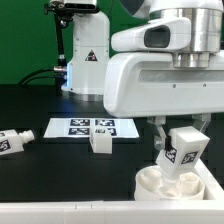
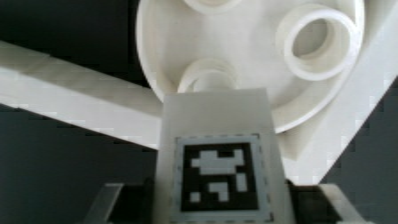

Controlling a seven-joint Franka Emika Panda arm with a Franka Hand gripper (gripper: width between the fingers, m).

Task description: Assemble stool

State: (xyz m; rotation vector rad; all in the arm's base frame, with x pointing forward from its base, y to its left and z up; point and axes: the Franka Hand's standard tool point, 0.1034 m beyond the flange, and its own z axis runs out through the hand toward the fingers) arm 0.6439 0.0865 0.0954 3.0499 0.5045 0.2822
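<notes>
The stool's round white seat disc [image 1: 168, 184] lies at the front of the exterior view's right, its underside up with raised round sockets [image 2: 317, 45]. My gripper [image 1: 181, 140] hangs just above it, shut on a chunky white leg [image 1: 184, 153] with a black-and-white tag. In the wrist view the held leg [image 2: 217, 150] runs from between my gripper's [image 2: 217, 207] two fingers to a socket [image 2: 210, 76] on the seat [image 2: 187, 30]. Whether its tip touches that socket I cannot tell. A second leg [image 1: 100, 143] lies mid-table. A third leg [image 1: 12, 142] lies at the exterior view's left edge.
The marker board [image 1: 85, 127] lies flat behind the mid-table leg. Another white robot base [image 1: 85, 55] stands at the back, with cables beside it. A white bracket [image 1: 205, 200] frames the seat at the front right corner; in the wrist view it shows as a bar [image 2: 71, 85].
</notes>
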